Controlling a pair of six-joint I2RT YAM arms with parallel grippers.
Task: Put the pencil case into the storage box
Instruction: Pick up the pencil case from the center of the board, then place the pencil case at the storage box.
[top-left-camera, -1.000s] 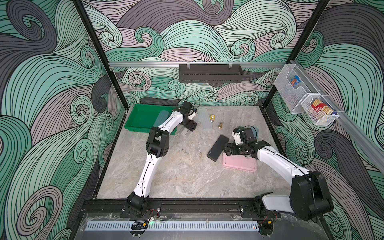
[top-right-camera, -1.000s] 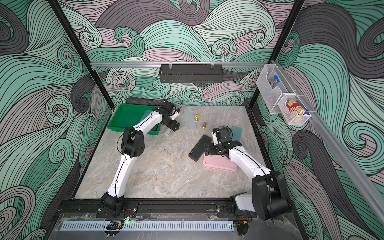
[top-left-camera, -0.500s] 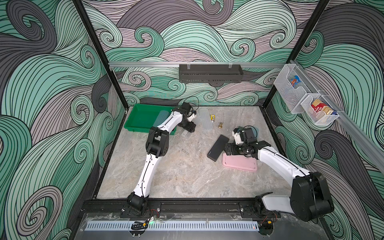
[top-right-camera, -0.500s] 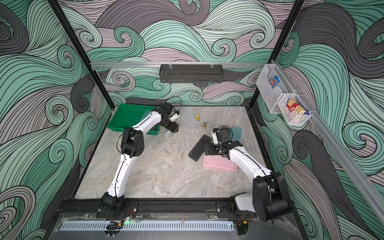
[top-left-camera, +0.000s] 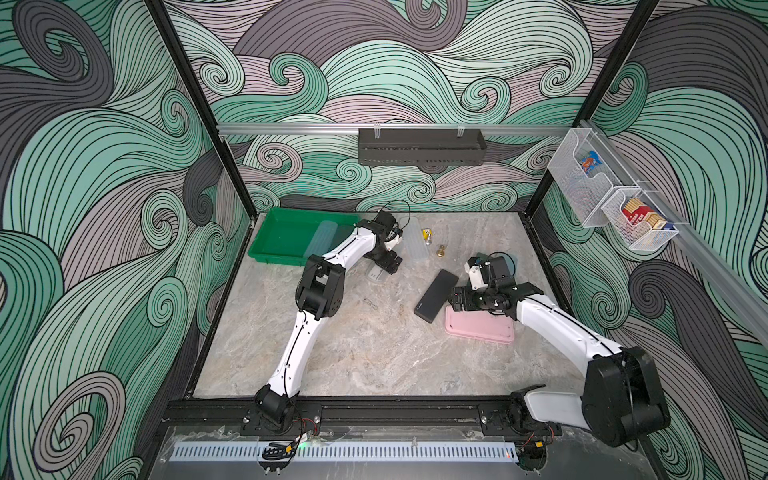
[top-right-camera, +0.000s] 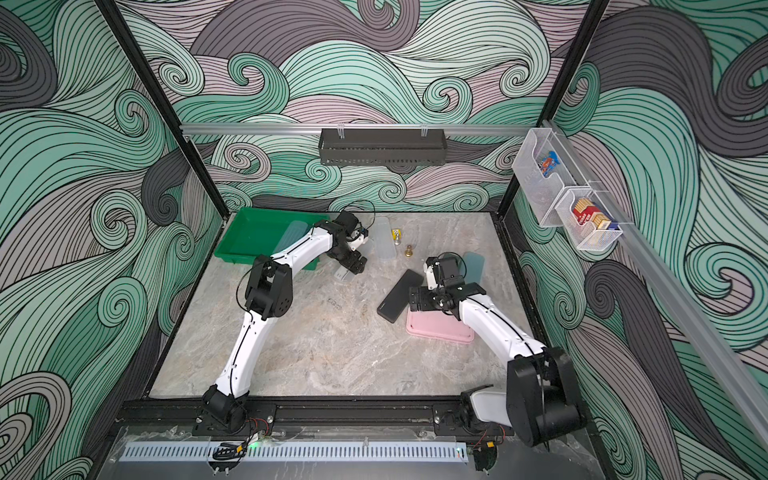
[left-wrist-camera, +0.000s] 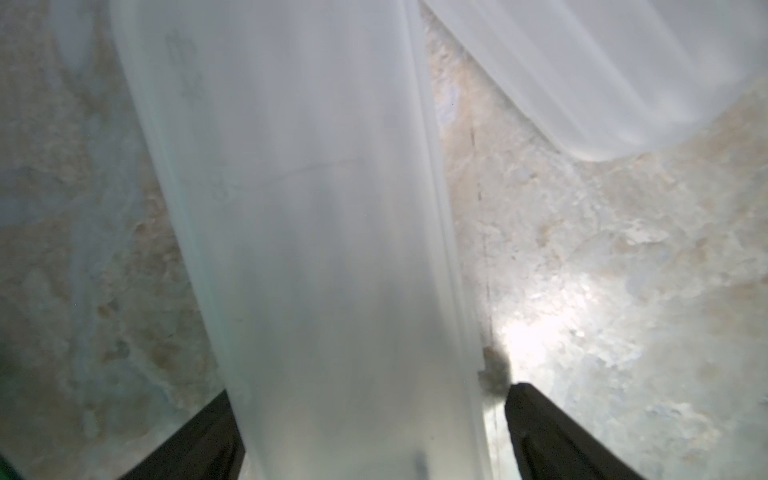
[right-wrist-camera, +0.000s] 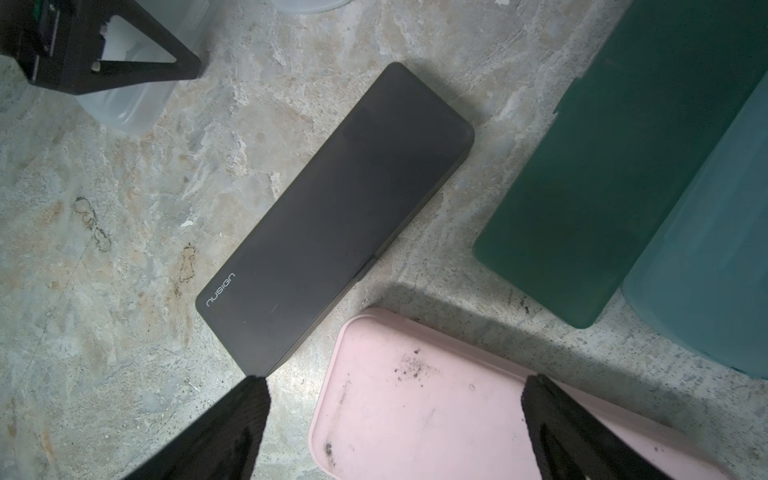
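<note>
Left wrist view, left gripper (left-wrist-camera: 370, 390) released, jaws astride frosted pencil case (left-wrist-camera: 311, 228), right gripper (right-wrist-camera: 397, 379) released above pink tray (right-wrist-camera: 436, 415), storage box (top-left-camera: 286, 237) left of centre in a top view

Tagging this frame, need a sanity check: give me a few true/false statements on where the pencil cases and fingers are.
1. A frosted pencil case lies inside the storage box. True.
2. The right gripper is shut on the black pencil case. False: its fingers stand open and empty.
3. The black pencil case is in the storage box. False: it lies on the table beside the pink tray.
4. The left gripper straddles a second frosted case outside the box. True.
</note>
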